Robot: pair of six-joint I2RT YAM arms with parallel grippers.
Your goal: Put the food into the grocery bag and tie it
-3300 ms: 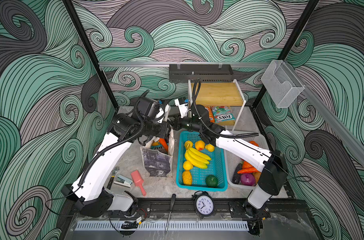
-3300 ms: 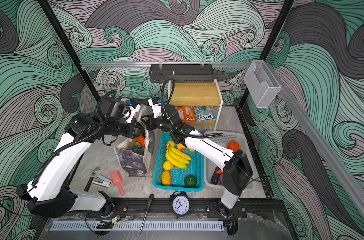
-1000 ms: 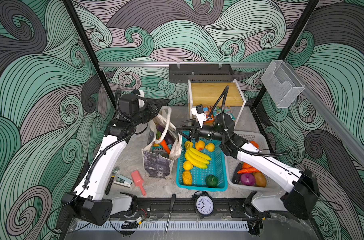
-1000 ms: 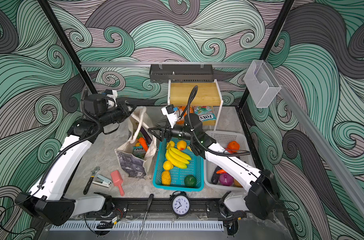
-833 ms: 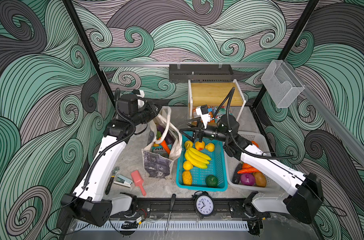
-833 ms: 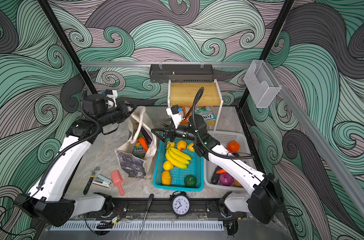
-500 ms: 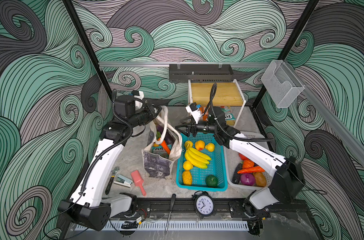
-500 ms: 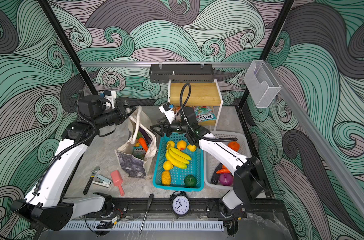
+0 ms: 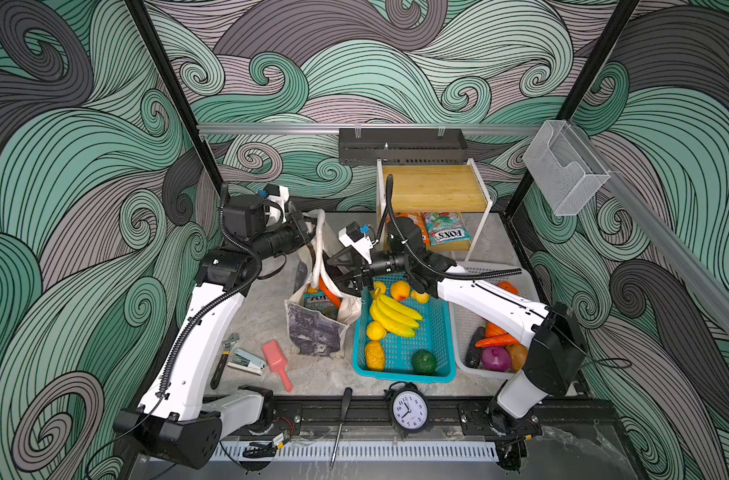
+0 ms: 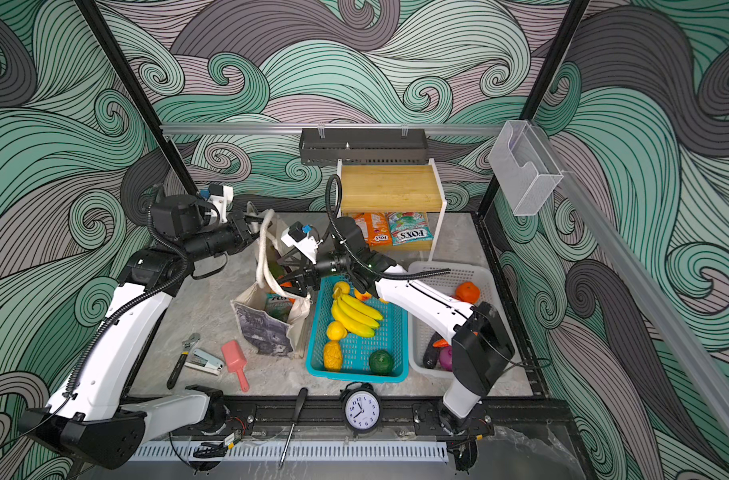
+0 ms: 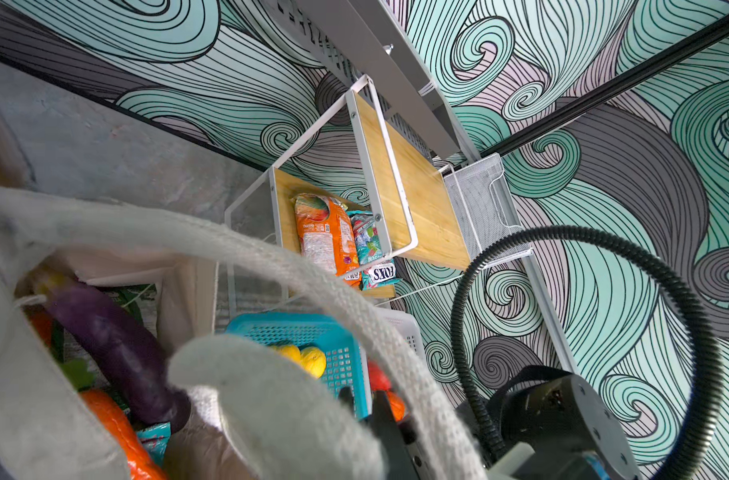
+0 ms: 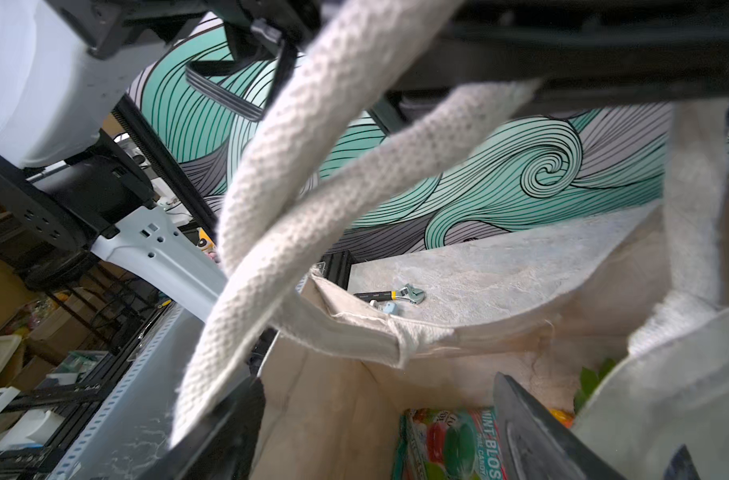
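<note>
The grocery bag point(image 9: 318, 332) point(image 10: 267, 328), a beige tote, stands left of the teal basket point(image 9: 442, 332). My left gripper point(image 9: 309, 226) point(image 10: 254, 222) is shut on its cream handles point(image 9: 320, 249) point(image 11: 271, 266) and holds them up. My right gripper point(image 9: 344, 272) point(image 10: 294, 278) point(image 12: 379, 432) stands open at the bag's mouth; one handle point(image 12: 271, 232) brushes a finger point(image 12: 230, 428). Food in the bag: a purple eggplant point(image 11: 117, 345), a carrot point(image 11: 113, 428) and a teal-red packet point(image 12: 450, 444) point(image 9: 319, 300). Bananas point(image 9: 392, 316) and yellow-orange fruit point(image 9: 400, 289) lie in the teal basket.
A white basket point(image 9: 466, 328) with vegetables sits to the right. Two snack packets point(image 9: 446, 232) lie under the wooden shelf point(image 9: 433, 187). Clock point(image 9: 410, 409), screwdriver point(image 9: 342, 415), pink scoop point(image 9: 276, 361), stapler point(image 9: 246, 360) and wrench point(image 9: 223, 357) lie along the front.
My right gripper has moved toward the front at the bag's mouth and opened wider. The left gripper has closed on the handles, nearly in place.
</note>
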